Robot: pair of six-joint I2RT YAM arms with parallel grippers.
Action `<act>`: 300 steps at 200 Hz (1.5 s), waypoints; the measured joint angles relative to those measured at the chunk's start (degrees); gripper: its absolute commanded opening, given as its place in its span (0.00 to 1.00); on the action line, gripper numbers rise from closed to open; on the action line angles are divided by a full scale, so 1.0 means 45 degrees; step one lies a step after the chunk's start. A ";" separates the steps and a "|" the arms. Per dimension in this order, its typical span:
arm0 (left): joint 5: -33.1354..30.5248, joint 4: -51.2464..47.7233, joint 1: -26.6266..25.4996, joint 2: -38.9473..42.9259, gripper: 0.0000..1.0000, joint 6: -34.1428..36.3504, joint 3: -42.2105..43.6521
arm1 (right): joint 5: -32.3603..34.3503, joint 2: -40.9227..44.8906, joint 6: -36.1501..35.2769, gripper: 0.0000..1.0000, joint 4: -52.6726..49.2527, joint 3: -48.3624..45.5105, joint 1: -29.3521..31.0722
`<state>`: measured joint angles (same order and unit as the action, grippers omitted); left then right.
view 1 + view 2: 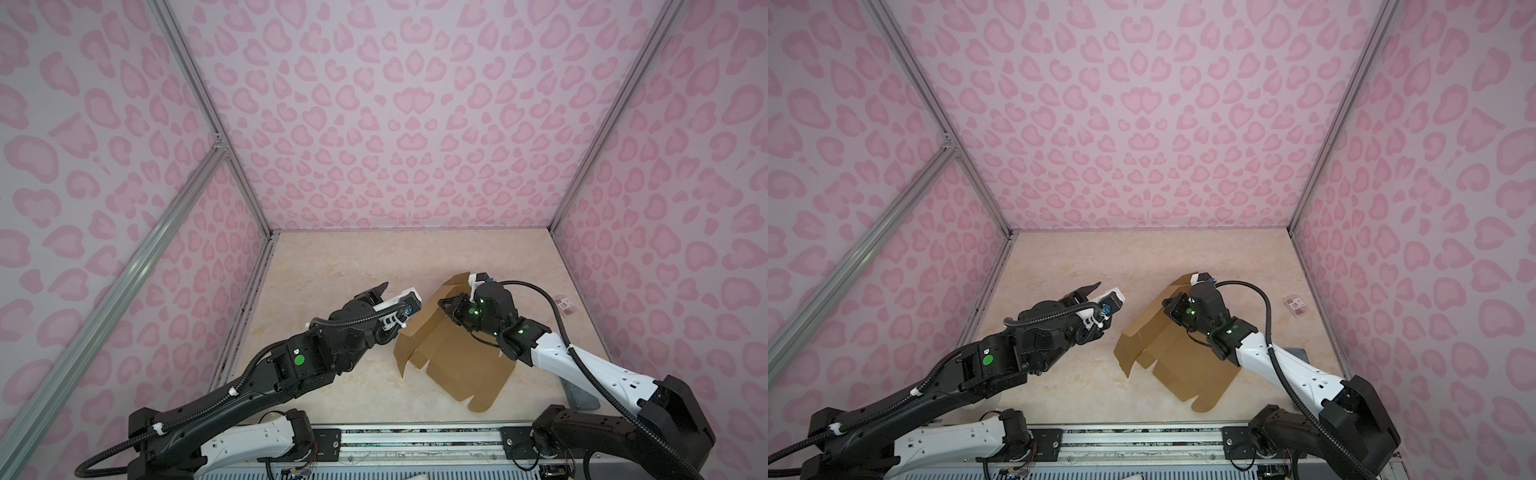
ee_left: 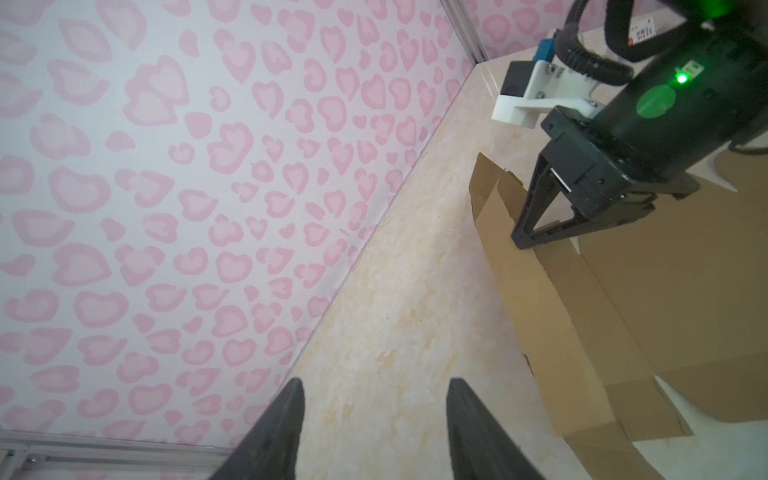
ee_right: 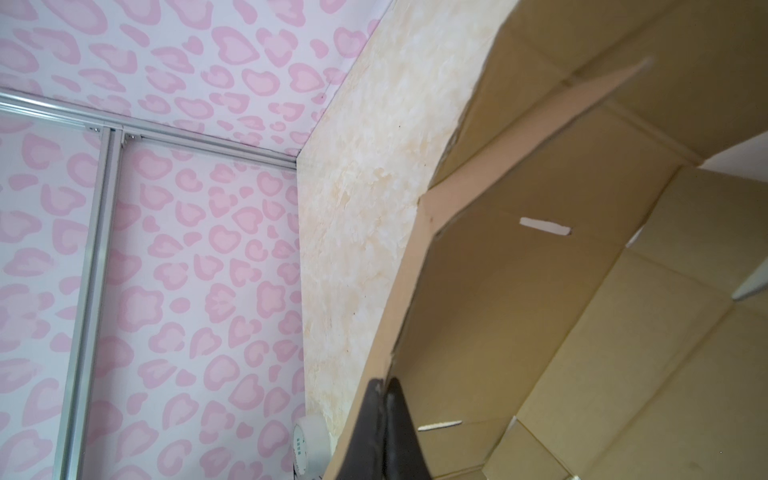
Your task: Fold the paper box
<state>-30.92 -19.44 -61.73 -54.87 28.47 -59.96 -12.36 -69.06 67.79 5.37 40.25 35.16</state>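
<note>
Brown die-cut cardboard paper box (image 1: 461, 361): raised flap (image 3: 457, 291) pinched at its edge by right end effector (image 3: 384, 382), likely for creasing. Beside box, left end effector (image 2: 374, 386) parted, empty.

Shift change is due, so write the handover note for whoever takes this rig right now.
Left pincer: open, empty, off the cardboard, above the table.
Right pincer: shut on an edge of the paper box, holding its far panel raised.
Paper box: right of centre, near panel flat on the table; a small packet lies by the right wall.
Done: some flaps partly raised.
Left: stand the walls, tuck the flaps, close it.
</note>
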 measured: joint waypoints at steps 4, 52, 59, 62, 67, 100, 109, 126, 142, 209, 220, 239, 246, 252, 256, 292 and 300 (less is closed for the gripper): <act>0.0092 0.0068 0.0078 0.0112 0.61 -0.0243 0.0112 | 0.0005 0.0044 0.0068 0.00 0.0214 -0.0141 -0.0053; 0.0986 0.0389 0.1263 0.0986 0.66 -0.3609 0.1812 | 0.0010 0.0801 0.0525 0.00 0.3298 -0.1953 -0.0491; 0.1185 0.0437 0.1360 0.1030 0.66 -0.4002 0.1967 | 0.0015 0.0811 0.0607 0.00 0.3619 -0.2118 -0.0559; 0.1258 0.0471 0.1384 0.1030 0.66 -0.4114 0.2001 | 0.0019 0.0816 0.0709 0.00 0.3905 -0.2244 -0.0607; 0.1457 0.0534 0.1413 0.1030 0.66 -0.4396 0.2064 | 0.0010 0.0816 0.0758 0.00 0.4119 -0.2351 -0.0641; 0.2647 0.0835 0.1481 0.0602 0.65 -0.5683 0.2006 | -0.0277 0.0826 0.0894 0.00 0.5459 -0.2880 -0.0719; 0.3007 0.0840 0.1481 0.0364 0.65 -0.5911 0.1880 | -0.0325 0.0826 0.0889 0.00 0.5644 -0.3021 -0.0704; 0.3458 0.0976 0.1481 -0.0121 0.67 -0.6319 0.1608 | -0.0476 0.0840 0.0869 0.00 0.5804 -0.3274 -0.0704; 0.3672 0.1098 0.1481 -0.0491 0.69 -0.6645 0.1598 | -0.0495 0.1035 0.0733 0.00 0.5770 -0.3415 -0.0704; 0.4289 0.1064 0.1491 -0.2841 0.67 -0.7747 0.0865 | -0.0355 0.1166 0.0209 0.00 0.5474 -0.3633 -0.0704; 0.4240 0.1049 0.1501 -0.3031 0.67 -0.8087 0.0855 | -0.0355 0.1107 0.0146 0.00 0.5464 -0.3633 -0.0704; 0.4167 0.0899 0.1545 -0.3279 0.68 -0.8816 0.0661 | -0.0355 0.0981 0.0107 0.00 0.5464 -0.3633 -0.0704; 0.4163 0.0816 0.1588 -0.3303 0.70 -0.9175 0.0525 | -0.0355 0.0923 0.0087 0.00 0.5459 -0.3633 -0.0704; 0.4206 0.0797 0.1627 -0.3303 0.70 -0.9559 0.0432 | -0.0350 0.0884 0.0073 0.00 0.5450 -0.3628 -0.0704; 0.4211 0.0806 0.1661 -0.3293 0.70 -0.9855 0.0350 | -0.0350 0.0840 0.0073 0.00 0.5430 -0.3614 -0.0704; 0.5255 0.0806 0.1987 -0.3201 0.75 -1.2813 0.0219 | -0.0262 0.0627 0.0073 0.00 0.5192 -0.3487 -0.0704; 0.5571 0.0869 0.2045 -0.3201 0.75 -1.3347 0.0267 | -0.0257 0.0617 0.0073 0.00 0.5139 -0.3434 -0.0704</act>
<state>-5.85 -15.53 -52.53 -69.28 -31.59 -58.76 -13.52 -66.28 68.12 28.49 24.80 31.99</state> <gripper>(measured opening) 0.758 0.048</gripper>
